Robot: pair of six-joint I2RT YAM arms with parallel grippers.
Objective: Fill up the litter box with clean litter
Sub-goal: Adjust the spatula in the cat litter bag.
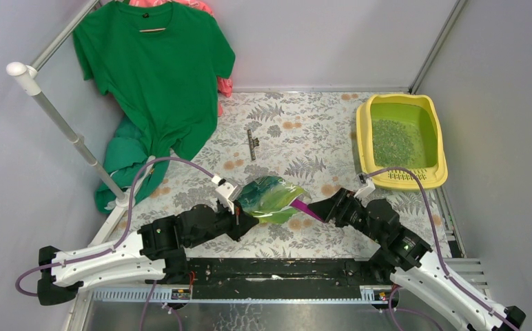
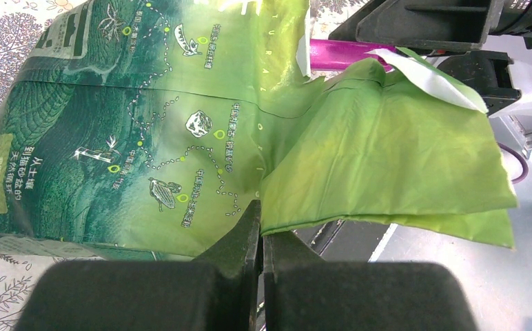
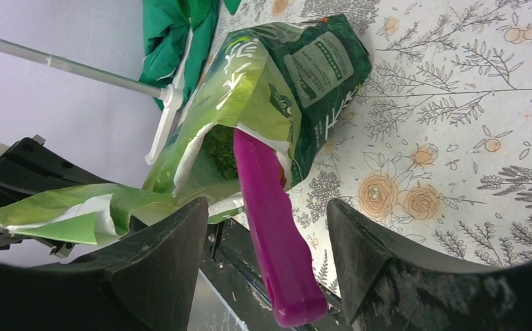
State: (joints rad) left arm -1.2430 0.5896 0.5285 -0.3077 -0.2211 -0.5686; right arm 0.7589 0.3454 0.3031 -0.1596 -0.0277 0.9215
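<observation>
The left arm (image 1: 105, 258) and right arm (image 1: 428, 276) reach low and inward, their grippers facing each other. The left gripper (image 2: 261, 210) has its jaws pressed together, a bag (image 2: 146, 138) flap nipped at their tip. The right gripper (image 3: 267, 207) stands parted, a scoop handle (image 3: 277, 262) between its fingers, touching neither.

The top camera hangs high above the near edge of the table (image 1: 298, 131) and looks down and forward, far enough back to take in the whole surface, from the green shirt (image 1: 160, 69) at far left to the litter box (image 1: 401, 181) at far right. The left wrist camera sits just behind the left tool (image 2: 262, 215), very close against the green bag (image 2: 146, 138). The right wrist camera looks low along the table through the right tool (image 3: 267, 227) into the bag's mouth. All three views share the bag and the purple scoop (image 3: 260, 172).
</observation>
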